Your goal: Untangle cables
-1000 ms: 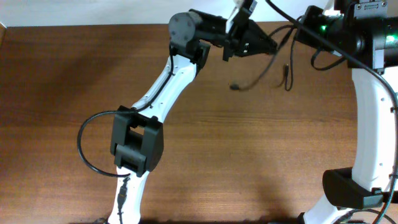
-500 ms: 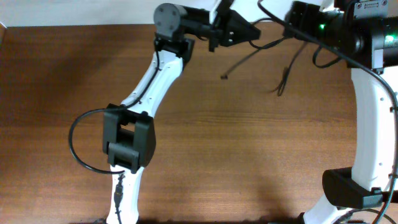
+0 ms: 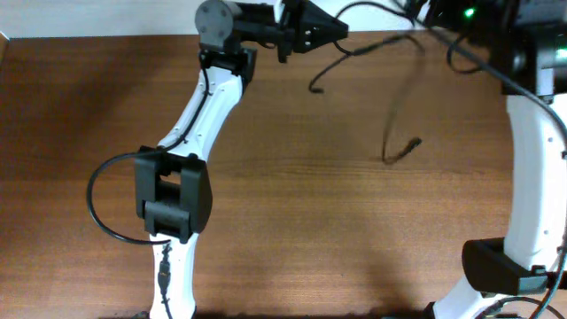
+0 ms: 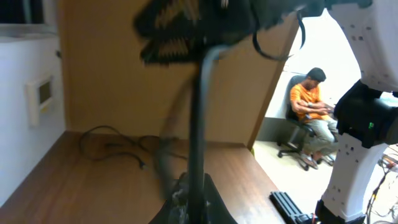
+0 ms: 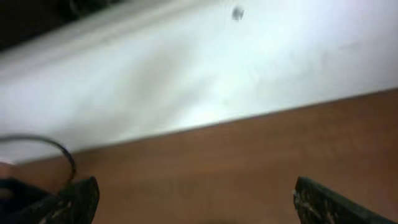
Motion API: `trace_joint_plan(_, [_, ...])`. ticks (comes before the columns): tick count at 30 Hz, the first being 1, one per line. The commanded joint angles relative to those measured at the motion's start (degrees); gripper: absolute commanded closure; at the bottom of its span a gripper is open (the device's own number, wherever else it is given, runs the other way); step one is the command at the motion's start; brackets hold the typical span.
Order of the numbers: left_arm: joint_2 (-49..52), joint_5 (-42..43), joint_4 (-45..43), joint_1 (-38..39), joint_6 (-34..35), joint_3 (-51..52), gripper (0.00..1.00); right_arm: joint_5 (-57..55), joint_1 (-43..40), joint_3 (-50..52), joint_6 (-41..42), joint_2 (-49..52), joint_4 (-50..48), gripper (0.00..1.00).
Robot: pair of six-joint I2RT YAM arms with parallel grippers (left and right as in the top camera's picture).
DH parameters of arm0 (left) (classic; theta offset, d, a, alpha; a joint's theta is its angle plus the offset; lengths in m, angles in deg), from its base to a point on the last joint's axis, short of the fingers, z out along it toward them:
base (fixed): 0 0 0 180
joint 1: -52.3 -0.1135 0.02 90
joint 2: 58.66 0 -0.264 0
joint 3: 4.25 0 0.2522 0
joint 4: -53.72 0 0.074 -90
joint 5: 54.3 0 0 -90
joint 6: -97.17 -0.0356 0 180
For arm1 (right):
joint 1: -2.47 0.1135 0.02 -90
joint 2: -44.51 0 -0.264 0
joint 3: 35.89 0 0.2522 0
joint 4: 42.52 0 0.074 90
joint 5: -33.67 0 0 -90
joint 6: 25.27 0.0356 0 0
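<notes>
The left arm's fingers [image 3: 326,32], clamped shut on a thin black flexible cable [image 3: 356,50], hold it over the brown wooden tabletop [image 3: 354,230]. Its blurred plug end [image 3: 409,144] lies well to their right. The right arm's fingers [image 5: 78,199] gape wide apart, empty.

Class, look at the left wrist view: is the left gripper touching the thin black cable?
Touching. The left wrist view shows the cable rising straight out from between the closed fingers of the left gripper, pinched there.
</notes>
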Motion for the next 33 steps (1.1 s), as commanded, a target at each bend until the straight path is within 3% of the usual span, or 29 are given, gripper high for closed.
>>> trace_joint_plan(1, [0.1,-0.9,-0.2,-1.0,0.6,-0.9,1.00,12.8,-2.1,-0.2,1.8,-0.5,-0.5,0.01])
trace_joint_plan(7, [0.1,-1.2,0.0,-1.5,-0.7,-0.9,1.00,12.7,-0.8,-0.2,3.0,-1.6,3.3,0.01])
trace_joint_plan(9, [0.1,-2.5,0.0,-2.0,-1.3,-0.9,1.00,11.3,0.0,-0.2,5.3,-1.5,5.8,0.09])
trace_joint_plan(12, [0.1,-4.3,-0.5,-3.1,-2.0,-0.9,1.00,3.2,1.9,-0.2,11.3,-1.4,9.1,0.11])
trace_joint_plan(18, [0.1,-5.5,-0.7,-5.0,-2.7,-0.9,1.00,1.8,5.7,-0.2,14.8,-1.2,5.1,0.11])
trace_joint_plan(25, [0.1,-10.8,-3.5,-3.8,-2.8,-0.9,1.00,-7.4,11.5,-0.2,20.2,2.3,1.3,0.15])
trace_joint_plan(33, [0.0,-12.0,-3.7,-2.1,-2.8,-5.0,1.00,-10.9,12.0,-0.2,25.7,4.6,-6.1,0.18])
